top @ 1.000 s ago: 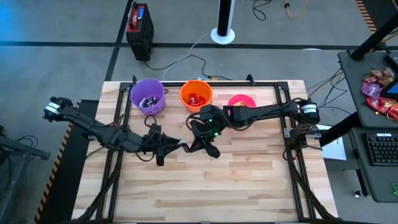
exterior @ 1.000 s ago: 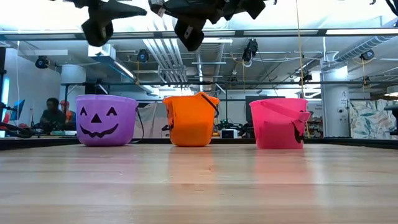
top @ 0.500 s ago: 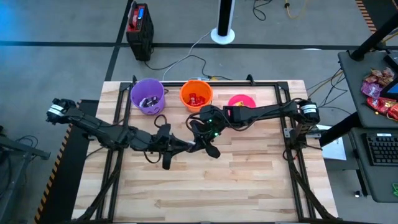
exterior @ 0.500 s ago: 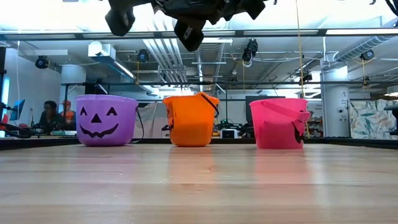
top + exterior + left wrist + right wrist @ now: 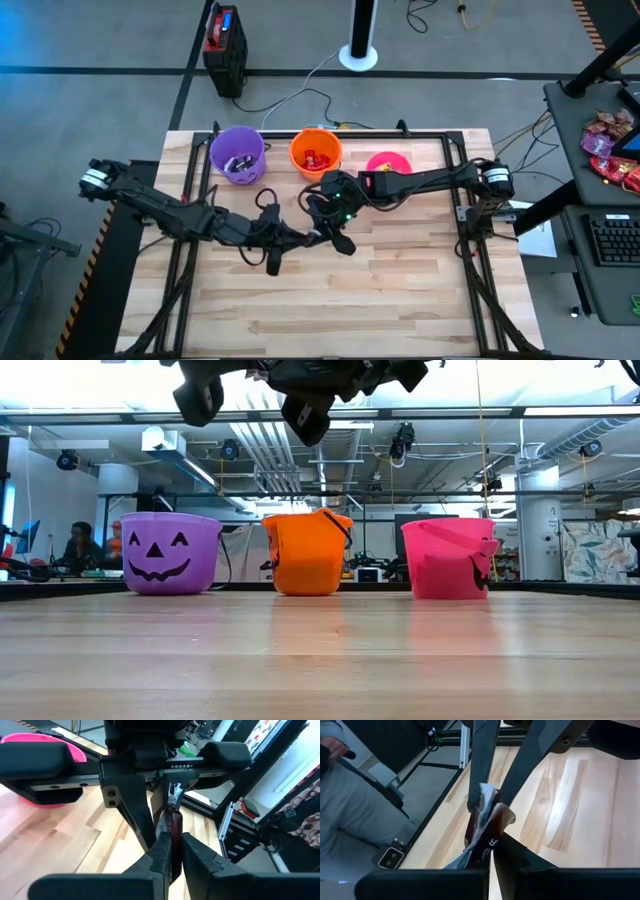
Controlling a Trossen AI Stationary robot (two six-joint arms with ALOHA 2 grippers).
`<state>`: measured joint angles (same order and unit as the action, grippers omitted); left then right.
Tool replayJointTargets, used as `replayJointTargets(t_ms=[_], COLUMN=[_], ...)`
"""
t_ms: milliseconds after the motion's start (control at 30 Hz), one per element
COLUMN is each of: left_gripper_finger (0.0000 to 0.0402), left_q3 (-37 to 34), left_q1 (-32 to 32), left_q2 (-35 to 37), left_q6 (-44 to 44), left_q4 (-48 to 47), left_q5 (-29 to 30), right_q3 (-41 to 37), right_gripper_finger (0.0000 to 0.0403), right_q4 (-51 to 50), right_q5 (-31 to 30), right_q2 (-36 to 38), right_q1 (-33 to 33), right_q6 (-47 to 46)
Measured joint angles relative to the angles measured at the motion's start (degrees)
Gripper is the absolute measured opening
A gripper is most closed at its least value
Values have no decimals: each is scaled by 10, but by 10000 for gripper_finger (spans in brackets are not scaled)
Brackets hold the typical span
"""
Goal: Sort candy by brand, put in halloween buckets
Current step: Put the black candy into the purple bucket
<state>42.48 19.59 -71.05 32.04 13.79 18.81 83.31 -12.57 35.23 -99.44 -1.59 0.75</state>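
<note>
A dark brown candy bar (image 5: 174, 826) hangs in the air over the middle of the table, between my two grippers. My left gripper (image 5: 176, 840) reaches in from the table's left and is shut on one end of the bar. My right gripper (image 5: 488, 853) comes from the right and is shut on the other end. In the high view the two meet at about the same spot, left gripper (image 5: 311, 238) and right gripper (image 5: 323, 231). The purple bucket (image 5: 237, 153), orange bucket (image 5: 316, 152) and pink bucket (image 5: 388, 163) stand in a row at the far edge, with candy inside. My left gripper pinches the bar's end nearest to it (image 5: 174, 839) between its two fingers, coming about level from the table's left. The bar is lifted clear of the table. My right gripper pinches the bar's opposite end (image 5: 481, 842) between its two fingers, slanting down from the table's right. The crimped wrapper tip (image 5: 174, 795) shows between its fingers in the left wrist view. The bar spans the gap to my left gripper.
A black frame rail (image 5: 330, 133) runs behind the buckets and down both table sides. The near half of the wooden tabletop (image 5: 330, 300) is bare. A heap of red and pink sweets (image 5: 610, 150) lies on a desk to the right. People sit in the room behind (image 5: 80, 545).
My left gripper has moved toward the table's right, up to my right gripper, and now has its fingers at the candy bar. My right gripper has kept still with the bar.
</note>
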Motion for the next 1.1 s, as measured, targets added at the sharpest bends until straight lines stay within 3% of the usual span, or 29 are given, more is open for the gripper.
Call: replayJointTargets(t_ms=[500, 900, 1100], left_gripper_finger=[3, 1, 0], left_q3=[-1, -3, -3], left_q1=[0, -7, -18], left_q2=[-10, 28, 104], left_q6=[-19, -42, -27], left_q4=[22, 28, -91], left_q5=[4, 16, 104], right_q3=[0, 2, 2], right_gripper_finger=[9, 21, 40], right_q4=[-9, 1, -29], right_q5=[2, -11, -12], right_q2=[0, 1, 1], right_q1=[-6, -15, -37], right_q6=[-8, -24, -48])
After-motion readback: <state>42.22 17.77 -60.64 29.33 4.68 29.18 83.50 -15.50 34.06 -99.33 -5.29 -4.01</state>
